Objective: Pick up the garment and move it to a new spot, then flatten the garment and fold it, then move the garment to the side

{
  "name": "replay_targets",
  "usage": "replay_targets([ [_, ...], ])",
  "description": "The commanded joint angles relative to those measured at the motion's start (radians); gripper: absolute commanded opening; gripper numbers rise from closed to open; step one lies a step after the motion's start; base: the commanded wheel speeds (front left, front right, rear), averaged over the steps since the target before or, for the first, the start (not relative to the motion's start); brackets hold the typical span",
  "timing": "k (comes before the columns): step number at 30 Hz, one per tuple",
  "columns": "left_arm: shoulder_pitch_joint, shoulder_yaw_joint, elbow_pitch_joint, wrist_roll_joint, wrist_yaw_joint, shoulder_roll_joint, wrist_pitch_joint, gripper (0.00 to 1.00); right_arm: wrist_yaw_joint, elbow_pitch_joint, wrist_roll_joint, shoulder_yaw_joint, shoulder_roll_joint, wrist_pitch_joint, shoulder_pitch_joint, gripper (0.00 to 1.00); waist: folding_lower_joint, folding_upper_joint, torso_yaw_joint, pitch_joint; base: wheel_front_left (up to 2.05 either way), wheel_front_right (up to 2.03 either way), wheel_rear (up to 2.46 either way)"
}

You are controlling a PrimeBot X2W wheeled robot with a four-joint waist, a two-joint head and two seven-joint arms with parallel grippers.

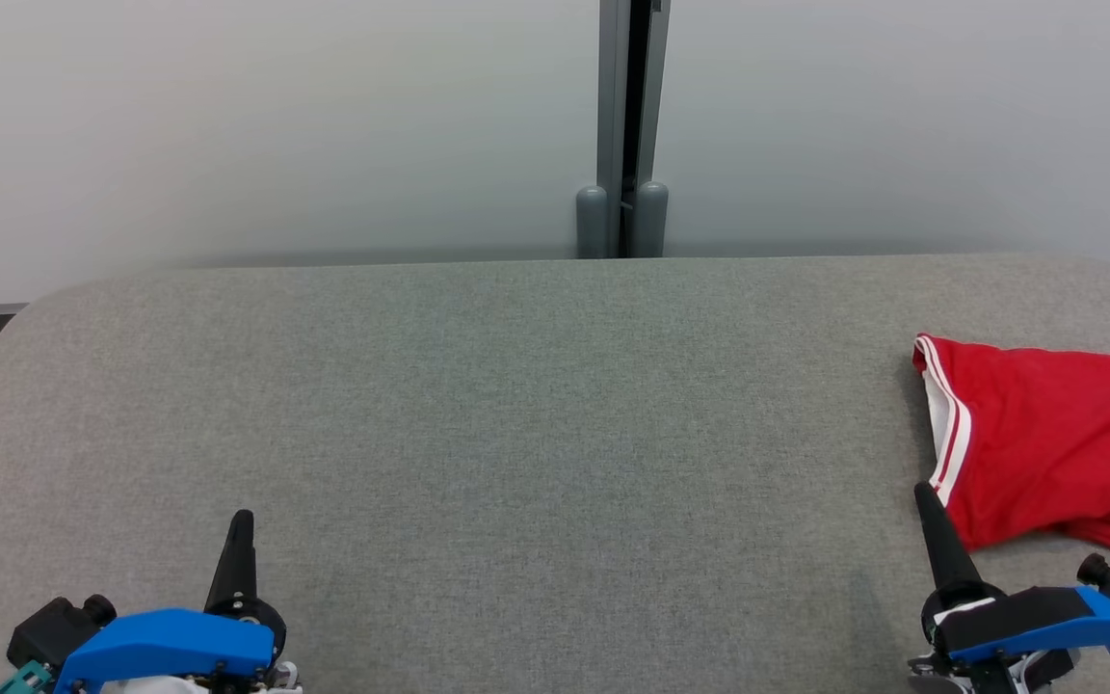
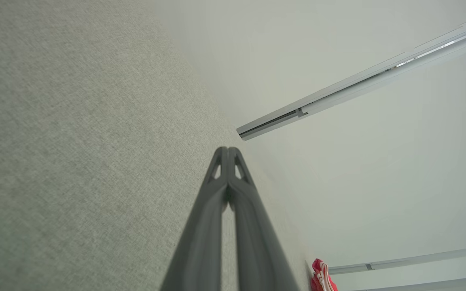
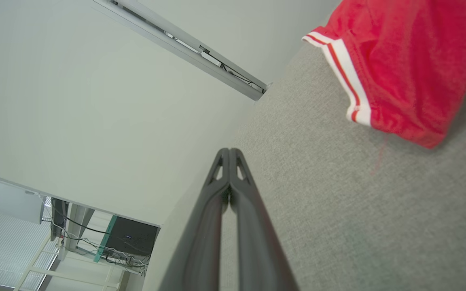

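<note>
Well, my left gripper (image 1: 241,520) and right gripper (image 1: 923,493) are both pinched together, empty; the red garment (image 1: 1056,434) lies seemingly bunched at the grey table's (image 1: 536,405) right edge, just beside my right fingers.

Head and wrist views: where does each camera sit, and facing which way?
Head view: on the head, facing forward and down at the grey table; left gripper lower left, right gripper lower right.
Left wrist view: on the left wrist, facing along its shut fingers across the table.
Right wrist view: on the right wrist, along its shut fingers, red garment nearby.
Shared: all three show table and garment.
</note>
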Motion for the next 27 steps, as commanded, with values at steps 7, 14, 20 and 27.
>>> replay_targets([
  [7, -0.034, 0.038, -0.007, -0.062, -0.023, -0.012, 0.023, 0.0, 0.0, -0.018, 0.088, -0.013, -0.002, 0.018, -0.026, 0.0, 0.0, 0.0, 0.003, 0.0, 0.0, 0.0, 0.0],
  [14, -0.042, 0.062, -0.005, -0.113, -0.037, -0.023, 0.042, 0.0, 0.0, -0.023, 0.157, -0.022, -0.002, 0.033, -0.03, 0.0, 0.0, 0.0, 0.006, 0.0, 0.0, 0.0, 0.0],
  [20, -0.051, 0.082, -0.004, -0.153, -0.049, -0.033, 0.057, 0.0, 0.0, -0.026, 0.212, -0.03, -0.002, 0.044, -0.033, 0.0, 0.0, 0.0, 0.009, 0.0, 0.0, 0.0, 0.0],
  [27, -0.059, 0.104, -0.002, -0.198, -0.062, -0.043, 0.073, 0.0, 0.0, -0.03, 0.274, -0.038, -0.002, 0.057, -0.037, 0.0, 0.0, 0.0, 0.012, 0.001, 0.0, 0.0, 0.0],
])
